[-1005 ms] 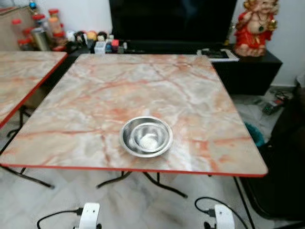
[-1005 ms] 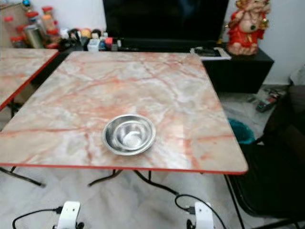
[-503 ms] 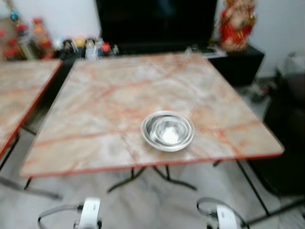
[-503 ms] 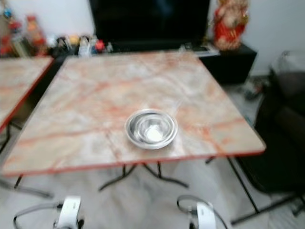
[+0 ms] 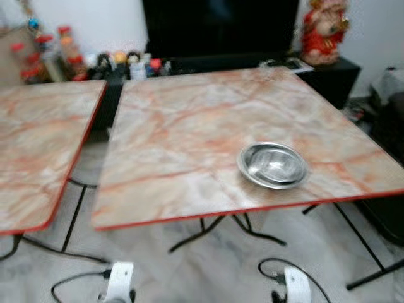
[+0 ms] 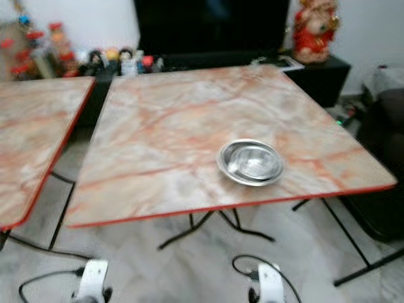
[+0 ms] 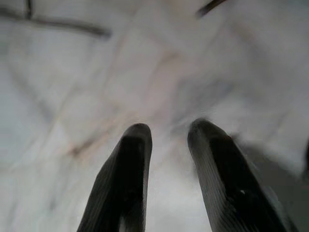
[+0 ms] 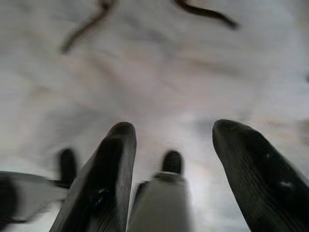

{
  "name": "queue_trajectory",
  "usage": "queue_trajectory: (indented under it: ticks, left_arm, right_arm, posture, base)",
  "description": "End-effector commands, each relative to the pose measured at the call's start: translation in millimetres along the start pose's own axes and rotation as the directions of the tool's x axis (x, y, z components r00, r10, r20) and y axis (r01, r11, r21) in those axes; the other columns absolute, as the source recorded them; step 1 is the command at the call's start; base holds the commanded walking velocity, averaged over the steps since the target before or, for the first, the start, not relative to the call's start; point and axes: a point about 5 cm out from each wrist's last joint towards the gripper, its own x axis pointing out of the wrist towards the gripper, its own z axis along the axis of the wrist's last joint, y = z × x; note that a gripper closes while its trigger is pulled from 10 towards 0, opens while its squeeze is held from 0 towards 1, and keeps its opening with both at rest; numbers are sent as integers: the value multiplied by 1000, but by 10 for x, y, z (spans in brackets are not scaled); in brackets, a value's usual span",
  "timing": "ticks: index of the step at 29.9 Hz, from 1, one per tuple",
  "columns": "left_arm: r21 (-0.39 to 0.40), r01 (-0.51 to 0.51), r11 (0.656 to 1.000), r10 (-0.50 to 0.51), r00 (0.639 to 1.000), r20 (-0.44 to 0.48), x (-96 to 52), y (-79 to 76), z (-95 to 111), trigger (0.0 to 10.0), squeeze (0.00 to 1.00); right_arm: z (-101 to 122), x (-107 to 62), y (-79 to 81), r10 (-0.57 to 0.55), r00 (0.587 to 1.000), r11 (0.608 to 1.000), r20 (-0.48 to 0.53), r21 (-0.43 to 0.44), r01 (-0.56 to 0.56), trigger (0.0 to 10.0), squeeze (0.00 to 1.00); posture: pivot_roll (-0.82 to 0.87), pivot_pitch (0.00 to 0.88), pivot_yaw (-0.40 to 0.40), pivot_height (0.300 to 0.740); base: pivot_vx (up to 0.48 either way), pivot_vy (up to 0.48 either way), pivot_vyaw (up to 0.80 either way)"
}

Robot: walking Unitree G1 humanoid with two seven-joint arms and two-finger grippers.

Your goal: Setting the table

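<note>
With a steel bowl point(image 5: 273, 165) set near the table's point(image 5: 177, 132) front edge and both arms hanging, left gripper point(image 7: 166, 145) and right gripper point(image 8: 171, 145) released and empty, fetching the next piece seems due.

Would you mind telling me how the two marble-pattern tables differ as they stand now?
The right table carries a steel bowl near its front edge; the left table shows nothing on the part in view. The right table shows nearly whole, while the left table is cut off by the picture's edge. Both share a pink-veined marble top, a red rim and dark folding legs.
</note>
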Motion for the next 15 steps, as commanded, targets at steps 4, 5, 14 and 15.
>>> queue_trajectory:
  ticks: [4, 5, 14, 15]
  left_arm:
    - [-24, -2, 1000, 2, 1000, 13, 14, -40, 74, 10000, 0]
    - [-22, -3, 1000, 3, 1000, 13, 13, -40, 71, 10000, 0]
    - [-28, -9, 1000, 9, 1000, 7, 8, -47, 41, 10000, 0]
    - [-30, -10, 999, 10, 1000, 6, 8, -49, 38, 10000, 0]
  right_arm:
    - [10, -6, -113, -31, 1000, 1000, 2, 0, 31, 10000, 0]
    - [10, -7, -112, -32, 999, 999, 4, 9, 32, 10000, 0]
    - [36, -6, -126, -30, 999, 999, 21, 20, 29, 10000, 0]
    - [45, -5, -133, -33, 999, 999, 22, 20, 33, 10000, 0]
  posture:
    - [9, 0, 11, 740]
    - [12, 0, 9, 740]
    - [14, 0, 0, 740]
    - [12, 0, 2, 740]
  base:
    - [0, 480, 0]
    - [0, 480, 0]
    - [0, 480, 0]
    - [0, 480, 0]
